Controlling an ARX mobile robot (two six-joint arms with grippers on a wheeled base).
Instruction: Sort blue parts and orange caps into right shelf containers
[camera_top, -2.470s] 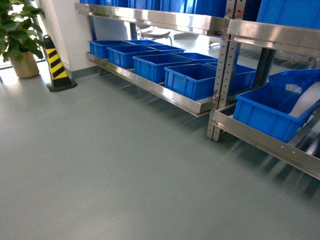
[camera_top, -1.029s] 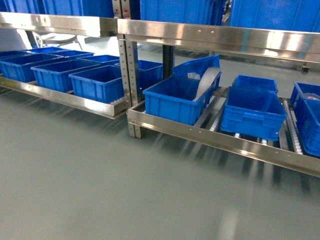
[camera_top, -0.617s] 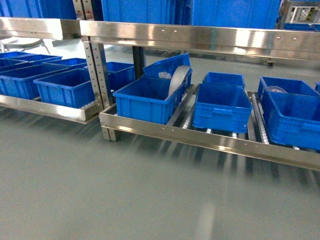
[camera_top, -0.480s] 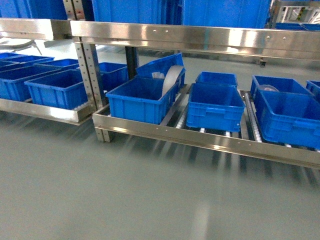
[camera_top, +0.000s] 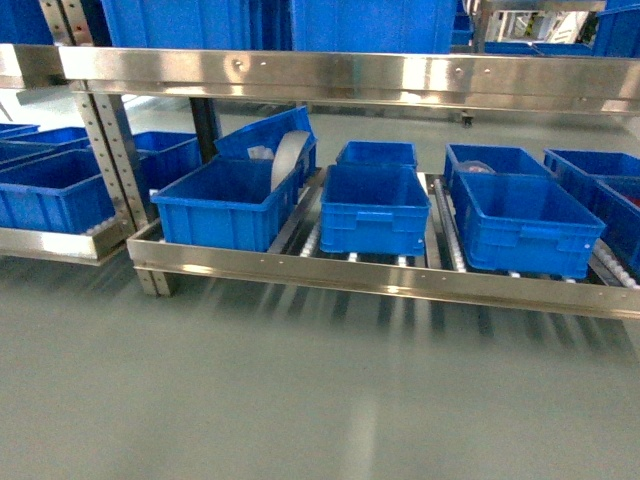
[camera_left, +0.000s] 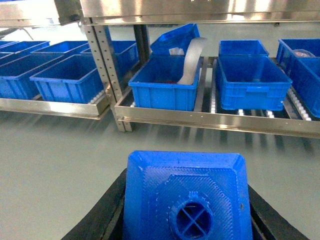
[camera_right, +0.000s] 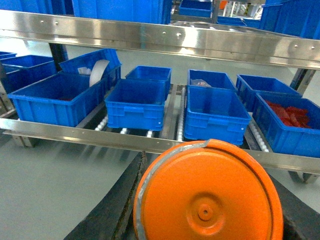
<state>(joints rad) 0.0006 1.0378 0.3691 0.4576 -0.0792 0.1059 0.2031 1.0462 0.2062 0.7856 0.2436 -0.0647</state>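
Note:
In the left wrist view a blue part (camera_left: 187, 195) with a round stud fills the bottom, and my left gripper (camera_left: 187, 212) is shut on it, black fingers (camera_left: 102, 217) at both its sides. My right gripper (camera_right: 207, 215) is shut on an orange cap (camera_right: 207, 197), whose flat end faces the camera. Ahead, the right shelf containers stand on the low shelf: one (camera_top: 228, 205) at the left, one (camera_top: 373, 207) in the middle, one (camera_top: 522, 220) to the right. A further crate (camera_right: 290, 122) holds red-orange pieces. Neither gripper shows in the head view.
The left crate, in front of a tilted one, holds a white curved strip (camera_top: 288, 155). The steel front rail (camera_top: 380, 275) and upper shelf beam (camera_top: 340, 75) frame the crates. A perforated upright (camera_top: 115, 160) separates the left shelf's crates (camera_top: 50, 190). Grey floor (camera_top: 300, 390) lies in front.
The head view has swung right along the shelves. The plant and striped cone have left view, and the right shelf's crates have come to the centre.

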